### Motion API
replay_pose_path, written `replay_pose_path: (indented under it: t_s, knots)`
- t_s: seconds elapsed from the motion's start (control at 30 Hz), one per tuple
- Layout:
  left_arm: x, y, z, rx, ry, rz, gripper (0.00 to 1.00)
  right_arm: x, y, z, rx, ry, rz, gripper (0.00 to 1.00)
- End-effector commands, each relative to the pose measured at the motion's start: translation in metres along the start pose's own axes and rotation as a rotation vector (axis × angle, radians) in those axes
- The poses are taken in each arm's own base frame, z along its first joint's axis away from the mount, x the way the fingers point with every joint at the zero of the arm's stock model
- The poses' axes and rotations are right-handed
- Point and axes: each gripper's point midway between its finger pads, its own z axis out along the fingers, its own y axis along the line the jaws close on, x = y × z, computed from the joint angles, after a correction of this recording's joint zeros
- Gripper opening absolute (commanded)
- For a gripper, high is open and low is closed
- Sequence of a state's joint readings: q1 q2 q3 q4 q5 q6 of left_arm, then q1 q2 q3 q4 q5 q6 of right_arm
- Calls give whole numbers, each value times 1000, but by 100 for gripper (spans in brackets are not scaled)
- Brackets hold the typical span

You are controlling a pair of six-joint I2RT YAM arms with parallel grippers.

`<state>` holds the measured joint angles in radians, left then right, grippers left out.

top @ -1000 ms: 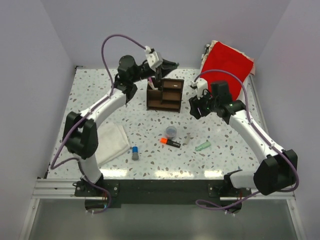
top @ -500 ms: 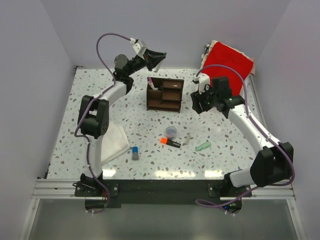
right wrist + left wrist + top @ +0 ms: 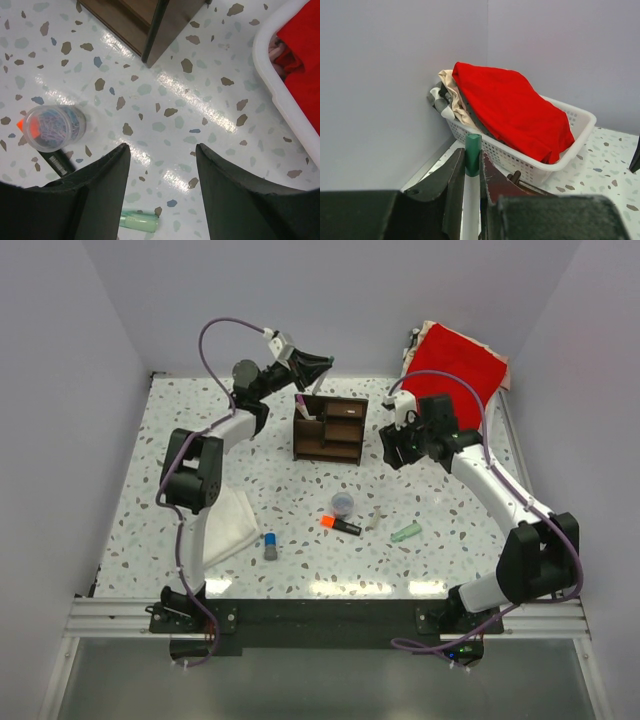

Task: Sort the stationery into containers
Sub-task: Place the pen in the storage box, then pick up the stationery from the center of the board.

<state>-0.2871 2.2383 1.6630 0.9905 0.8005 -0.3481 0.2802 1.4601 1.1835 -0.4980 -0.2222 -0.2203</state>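
Observation:
My left gripper point(image 3: 318, 363) is raised behind the dark brown wooden organizer point(image 3: 330, 428). It is shut on a white pen with a green cap point(image 3: 472, 150); the cap tip pokes out past the fingers point(image 3: 454, 175). A pale pen with a pink end point(image 3: 302, 406) stands in the organizer's left compartment. My right gripper point(image 3: 392, 450) is open and empty, right of the organizer. Below it lie the round bluish pot point(image 3: 52, 127), the orange-and-black highlighter point(image 3: 340, 525), a thin pale pen point(image 3: 375, 518) and the mint-green piece point(image 3: 140, 222). The blue-capped grey stick point(image 3: 270, 545) lies further left.
A white basket point(image 3: 500, 400) with red cloth point(image 3: 452, 362) stands at the back right corner, near my left gripper's tip in the left wrist view point(image 3: 580, 120). A white folded cloth point(image 3: 225, 523) lies at the front left. Walls close the back and sides.
My left arm has reached forward and come down, keeping the green-capped pen up behind the organizer. My right gripper has shifted only slightly beside the organizer.

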Motion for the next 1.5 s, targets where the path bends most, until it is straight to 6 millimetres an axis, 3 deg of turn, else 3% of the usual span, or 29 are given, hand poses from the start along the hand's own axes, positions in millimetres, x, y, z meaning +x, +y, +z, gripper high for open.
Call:
replay_pose_path:
  t_s: [0.0,0.27,0.57,0.67,0.7,0.8,0.9,1.1,1.13,1.2,1.23,1.3,1.33,1.37,1.4,1.47]
  knots:
    - [8,6,-5,2,-19,45,0,-25,-7,-3,23,-67,-7,59]
    - [35,7,-14,-5,21,23,0,-17,-5,2,15,-48,1,59]
    - [47,-7,-27,27,47,-5,0,-17,-5,9,5,-45,8,59]
    - [46,-13,-32,36,50,-7,10,-18,-5,10,2,-47,10,60]
    - [45,-14,-33,38,48,-2,30,-18,-4,10,1,-48,10,60]
    - [42,-19,-35,55,52,16,53,-20,-4,8,1,-54,9,60]
    - [29,-23,-35,66,40,58,66,-20,-4,6,0,-60,7,60]
    - [-8,-34,-35,76,21,119,75,-26,-1,-4,-4,-91,2,61]
    - [-26,-38,-34,77,5,141,75,-25,0,-5,-8,-92,-5,61]
    - [-39,-41,-36,65,13,150,80,-22,5,-8,-29,-89,-17,63]
    - [-61,-46,-37,61,-1,175,81,-20,8,-11,-47,-87,-50,63]
    - [-66,-51,-43,43,44,153,87,-9,19,-15,-109,-54,-87,64]
    - [-90,-61,-45,42,35,175,89,-5,19,-16,-112,-43,-104,64]
    - [-89,-63,-51,23,62,165,91,2,20,-18,-113,-22,-100,66]
    - [-98,-69,-58,-14,100,129,100,5,21,-18,-115,-11,-102,67]
    - [-88,-76,-73,-54,166,81,100,18,22,-20,-121,27,-106,69]
